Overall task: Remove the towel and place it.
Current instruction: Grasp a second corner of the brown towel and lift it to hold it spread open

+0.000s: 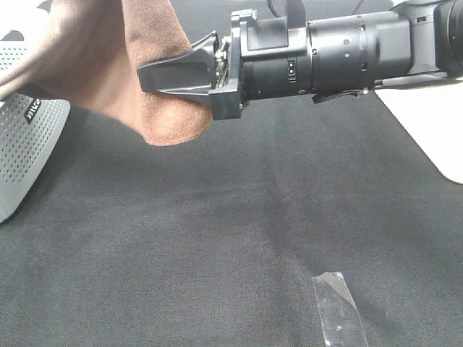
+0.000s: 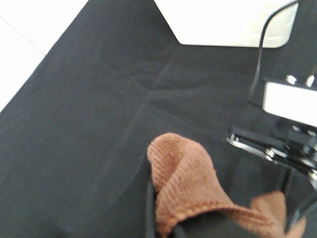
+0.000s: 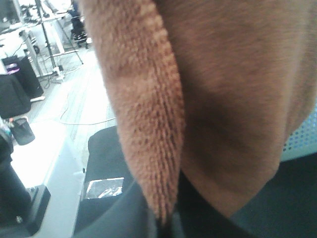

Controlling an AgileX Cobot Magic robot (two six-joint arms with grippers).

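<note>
At upper left, your one towel [image 1: 87,50] ran off frame. Right gripper [image 1: 155,72] and left gripper [image 2: 166,218], two claws, pinched it tight.

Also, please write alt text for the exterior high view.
The right gripper, reaching in from the right, is shut on a brown towel held above the black table covering. A grey perforated object sits at left, clear tape at lower right.

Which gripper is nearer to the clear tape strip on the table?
Right, probably. The right gripper, shut on the towel, hangs up and left of the tape strip. The left gripper, also holding the towel, is outside the high view, likely farther.
</note>
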